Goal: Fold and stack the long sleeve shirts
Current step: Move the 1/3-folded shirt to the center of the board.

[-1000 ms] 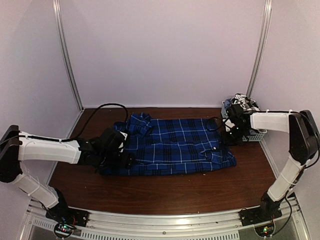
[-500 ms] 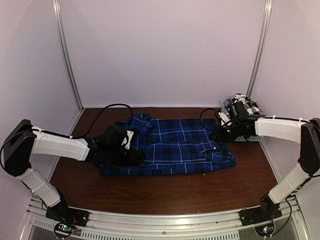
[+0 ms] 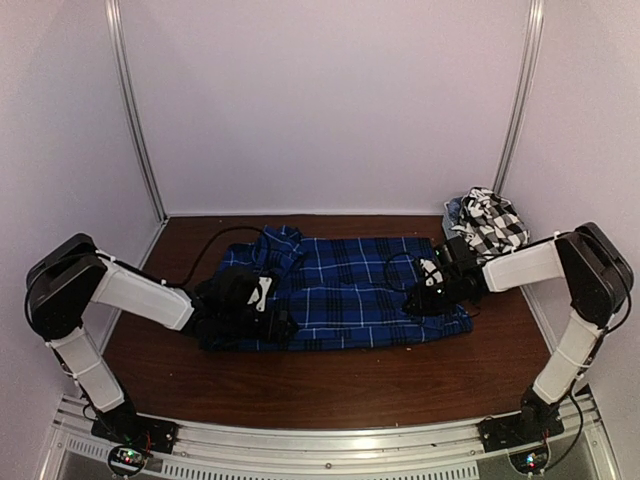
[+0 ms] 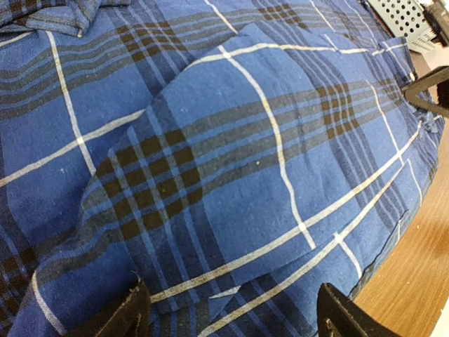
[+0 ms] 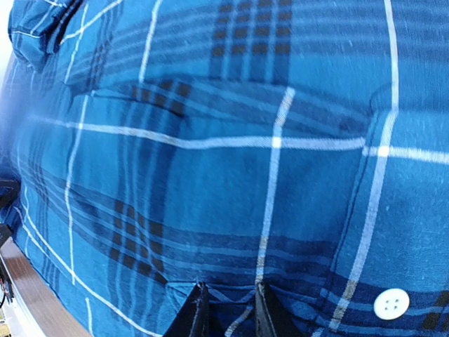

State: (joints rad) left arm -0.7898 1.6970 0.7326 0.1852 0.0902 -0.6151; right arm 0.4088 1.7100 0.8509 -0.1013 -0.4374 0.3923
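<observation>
- I see the royal-blue plaid shirt (image 3: pixel 350 290) spread flat across the middle of the brown table (image 3: pixel 330 385). Its collar lies bunched at the far left corner.
- In the left wrist view, one layer of this shirt lies folded over the layer below.
- The left gripper (image 4: pixel 233 295) sits low over the left end of the plaid shirt, near its front edge. Its jaws stand wide apart and nothing is between them.
- The right gripper (image 5: pixel 226 309) sits at the right end of the plaid shirt, with its tips against a hem of the cloth. The jaws are nearly together. I cannot tell whether cloth is clamped between them.
- A white button (image 5: pixel 391 303) shows on the plaid shirt just beside the right gripper.
- The black-and-white check shirt (image 3: pixel 492 222) is heaped beyond the far right corner of the plaid shirt, apart from it.
- The grey slotted basket (image 4: pixel 403 17) stands just past that same corner, beneath the check shirt.
</observation>
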